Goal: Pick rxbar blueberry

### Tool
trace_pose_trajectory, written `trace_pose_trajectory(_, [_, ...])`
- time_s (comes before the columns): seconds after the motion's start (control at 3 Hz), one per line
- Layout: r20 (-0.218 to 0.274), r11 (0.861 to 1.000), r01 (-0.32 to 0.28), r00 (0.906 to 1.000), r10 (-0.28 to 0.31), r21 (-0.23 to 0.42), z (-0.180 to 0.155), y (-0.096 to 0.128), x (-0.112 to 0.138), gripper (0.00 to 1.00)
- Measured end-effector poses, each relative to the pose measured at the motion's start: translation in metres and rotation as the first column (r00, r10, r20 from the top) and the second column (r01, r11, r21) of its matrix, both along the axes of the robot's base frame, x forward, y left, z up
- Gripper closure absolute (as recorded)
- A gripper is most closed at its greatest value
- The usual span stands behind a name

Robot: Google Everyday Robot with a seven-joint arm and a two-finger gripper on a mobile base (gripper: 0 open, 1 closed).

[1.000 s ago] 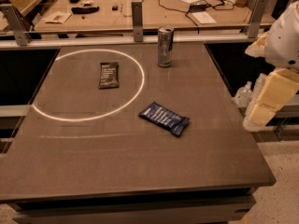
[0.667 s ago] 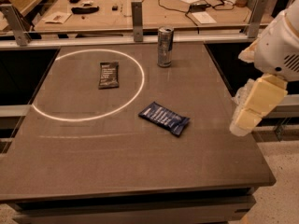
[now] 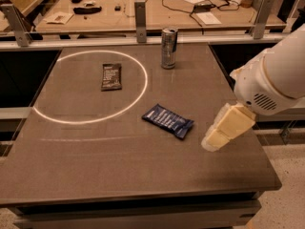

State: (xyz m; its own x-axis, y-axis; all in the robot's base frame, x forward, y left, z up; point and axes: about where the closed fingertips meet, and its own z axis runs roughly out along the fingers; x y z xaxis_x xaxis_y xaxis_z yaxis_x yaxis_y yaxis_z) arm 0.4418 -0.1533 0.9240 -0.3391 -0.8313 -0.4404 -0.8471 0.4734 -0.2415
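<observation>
rxbar blueberry (image 3: 167,121) lies flat on the dark table (image 3: 95,166), right of centre, skewed diagonally, white text up, just outside the white ring (image 3: 143,87) marked on the top; gripper (image 3: 213,140) hangs just right of the bar, tip low over the table, apart from it; open or closed: cannot tell; black bar (image 3: 111,76) flat inside the ring; can (image 3: 168,47) upright near the far edge

Behind your dark grey-brown table (image 3: 95,171) stands a cluttered wooden workbench (image 3: 152,14); speckled floor (image 3: 290,185) shows right of the cream tool (image 3: 212,141) above the table's right edge.
</observation>
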Motion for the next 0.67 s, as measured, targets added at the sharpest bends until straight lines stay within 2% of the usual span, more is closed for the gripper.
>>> trace_pose_trajectory(0.33, [0.036,0.995,0.067,0.9969,-0.07,0.068,-0.013,0.002,0.025,0.0])
trace_pose_trajectory(0.67, [0.043,0.99,0.104,0.9931,-0.109,0.097,-0.021,0.004,0.041,0.0])
